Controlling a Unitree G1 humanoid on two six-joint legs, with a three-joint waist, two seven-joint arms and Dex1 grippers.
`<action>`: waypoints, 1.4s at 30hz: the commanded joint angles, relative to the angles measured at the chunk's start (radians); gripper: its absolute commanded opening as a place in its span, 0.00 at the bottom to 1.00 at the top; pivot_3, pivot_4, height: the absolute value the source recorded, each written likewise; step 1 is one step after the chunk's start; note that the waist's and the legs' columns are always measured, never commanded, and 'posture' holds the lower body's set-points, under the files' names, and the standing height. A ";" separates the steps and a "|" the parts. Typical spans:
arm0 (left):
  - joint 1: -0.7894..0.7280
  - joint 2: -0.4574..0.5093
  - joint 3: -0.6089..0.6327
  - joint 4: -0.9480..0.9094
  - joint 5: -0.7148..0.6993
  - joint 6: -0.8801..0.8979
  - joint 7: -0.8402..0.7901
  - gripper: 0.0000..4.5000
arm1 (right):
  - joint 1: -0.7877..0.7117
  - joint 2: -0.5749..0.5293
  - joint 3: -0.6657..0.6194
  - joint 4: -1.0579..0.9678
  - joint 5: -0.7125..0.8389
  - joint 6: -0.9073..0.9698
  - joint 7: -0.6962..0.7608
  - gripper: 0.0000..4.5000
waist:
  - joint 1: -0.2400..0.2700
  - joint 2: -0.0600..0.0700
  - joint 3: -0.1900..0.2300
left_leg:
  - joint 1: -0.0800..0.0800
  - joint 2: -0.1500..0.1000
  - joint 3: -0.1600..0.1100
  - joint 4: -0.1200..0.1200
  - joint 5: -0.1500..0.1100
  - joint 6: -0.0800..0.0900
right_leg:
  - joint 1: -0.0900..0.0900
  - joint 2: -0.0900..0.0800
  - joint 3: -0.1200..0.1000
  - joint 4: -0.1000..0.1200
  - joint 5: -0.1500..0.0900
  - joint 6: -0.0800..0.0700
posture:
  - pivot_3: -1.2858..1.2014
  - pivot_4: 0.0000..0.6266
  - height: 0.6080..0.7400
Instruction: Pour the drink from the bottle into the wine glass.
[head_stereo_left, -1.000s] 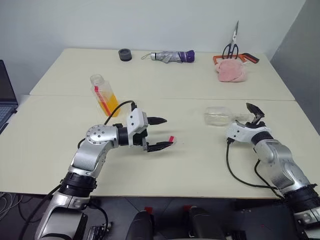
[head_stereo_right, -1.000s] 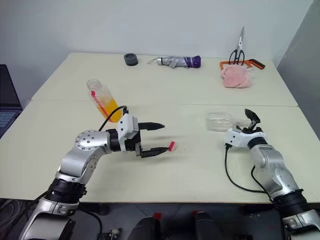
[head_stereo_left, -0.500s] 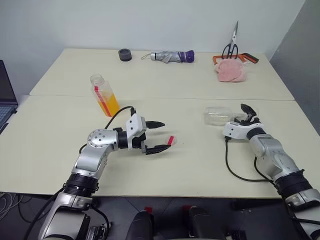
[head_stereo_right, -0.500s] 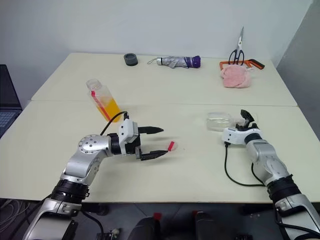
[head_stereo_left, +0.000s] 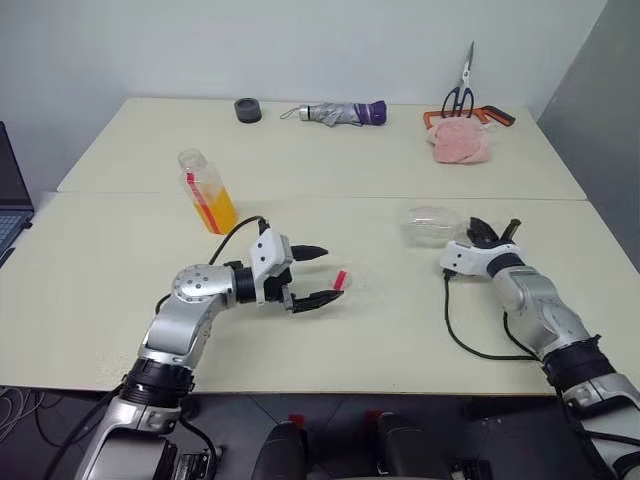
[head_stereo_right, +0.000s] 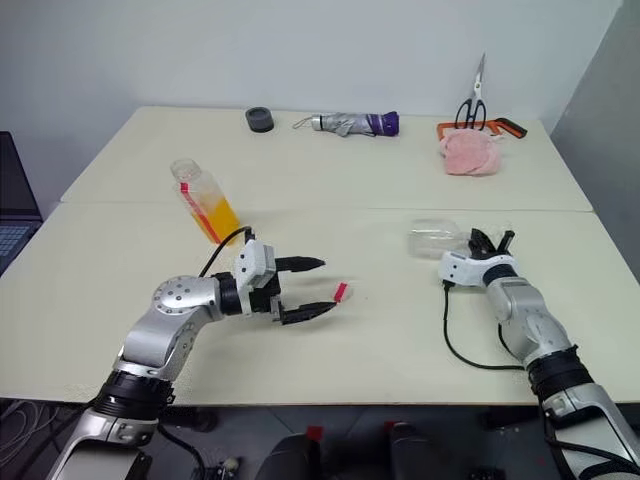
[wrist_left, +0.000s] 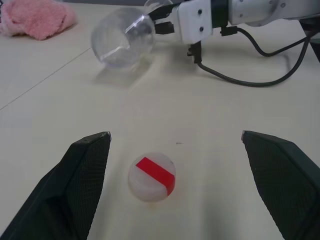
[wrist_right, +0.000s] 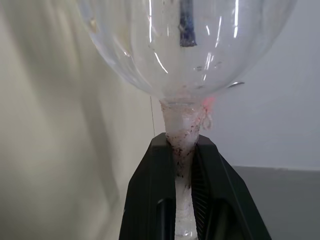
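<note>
Two claws were in play. My right claw (head_stereo_right: 488, 241) had closed snugly on the stem of the wine glass (head_stereo_left: 432, 224), which lay on its side on the bench (head_stereo_left: 400, 320), bowl pointing toward the middle; the right wrist view showed the thin stem pinched between both black fingers (wrist_right: 150, 200) just below the bowl. My left claw (head_stereo_left: 312, 275) hung wide open and empty just above the bench, with the bottle's cap (wrist_left: 151, 177) lying loose between its fingers. The bottle (head_stereo_left: 207, 190) stood uncapped near the seam between the boards, well apart from both claws, the drink (head_stereo_left: 218, 212) filling its lower part. I judged the glass light but brittle and slick, so the stem was the sane place to hold, gently, when tipping it upright. The bottle looked thin-walled and squeezable; I'd take it around its middle, firmly but without crushing.
</note>
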 joint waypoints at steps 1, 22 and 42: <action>0.025 0.017 0.055 -0.079 -0.038 0.051 0.041 1.00 | -0.001 0.079 -0.067 -0.141 0.140 -0.011 0.027 0.03 | -0.001 0.000 0.000 | 0.000 0.000 -0.001 0.000 0.000 0.000 | 0.000 0.000 -0.001 0.001 0.000 0.000 | 0.52 0.24 1.00; 0.076 0.099 0.222 -0.366 -0.165 0.376 0.283 1.00 | -0.252 0.570 -0.114 0.520 0.634 -0.279 0.347 0.03 | 0.006 0.001 0.000 | 0.001 -0.001 -0.006 0.000 0.000 -0.001 | 0.001 -0.005 -0.003 0.002 0.000 -0.001 | 0.52 0.24 1.00; 0.121 0.147 0.322 -0.288 -0.160 0.296 0.273 1.00 | -0.391 0.644 -0.172 0.662 0.721 -0.286 0.485 0.03 | -0.013 0.002 0.000 | 0.004 0.000 -0.006 -0.002 0.000 -0.001 | 0.001 -0.002 -0.002 0.003 -0.001 -0.001 | 0.52 0.24 1.00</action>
